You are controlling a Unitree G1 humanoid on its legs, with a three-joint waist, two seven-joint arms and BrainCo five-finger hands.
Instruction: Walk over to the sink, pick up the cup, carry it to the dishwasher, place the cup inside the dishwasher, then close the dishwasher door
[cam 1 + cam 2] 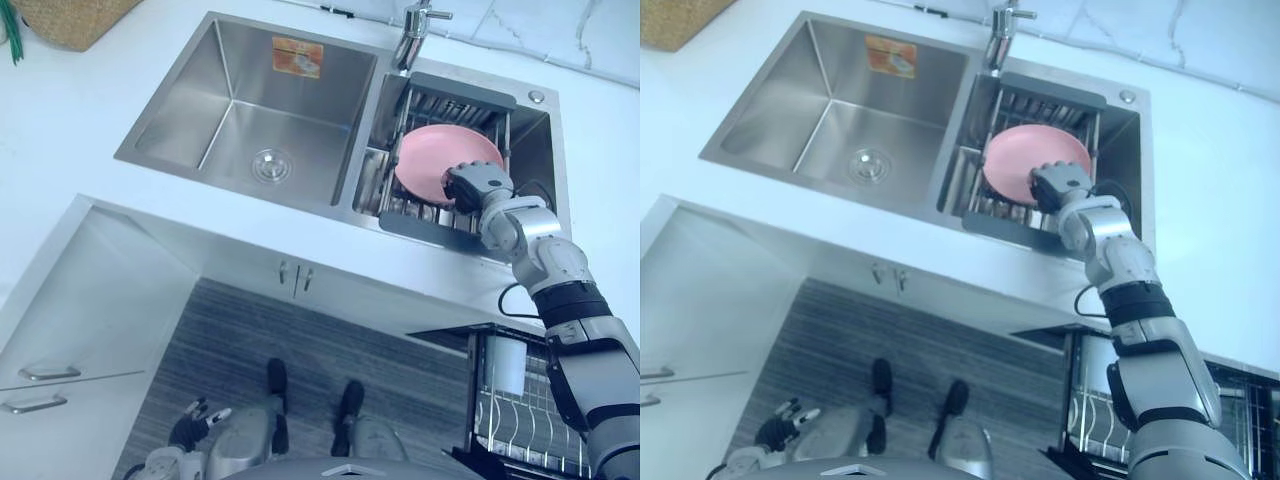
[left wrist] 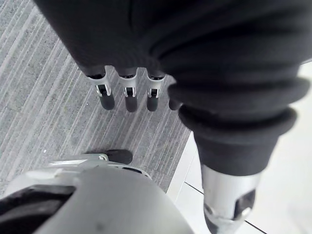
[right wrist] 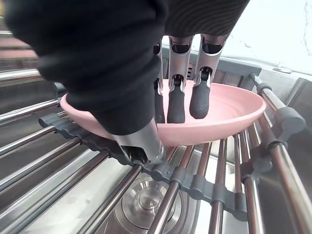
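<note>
**A:** Start at seven o'clock in the head view. The left hand (image 1: 200, 418) hangs low over the grey striped floor (image 1: 300, 340). Its wrist view shows its fingers (image 2: 130, 100) straight and slack, holding nothing. What worries you further along?

**B:** Go past the large stainless-steel basin (image 1: 250, 110) at eleven o'clock to one o'clock. There the right hand (image 1: 470, 185) is on the pink shallow round dish (image 1: 435, 155), over the dark-framed metal bar rack (image 1: 430, 228) in the smaller basin. I cannot tell whether the dish rests on the bars or sits just clear of them. I see a white cup in the open dishwasher's rack, but this dish is what the hand has hold of. The hold is on one edge only, at the dish's five o'clock. I'd expect the far side to sag once it is lifted, and it could slip out and clatter onto the bars.

**A:** Does the head view show the grasp?

**B:** No, the wrist cover hides it. The right wrist view does show it. The fingers (image 3: 176, 102) curl down inside the dish and the thumb tucks under the rim, so the edge is pinched. The head view adds the route. The open dishwasher's white wire rack (image 1: 530, 425) is at five o'clock, below the white counter (image 1: 80, 120). A careless swing down could knock the dish against the counter's edge.
</note>
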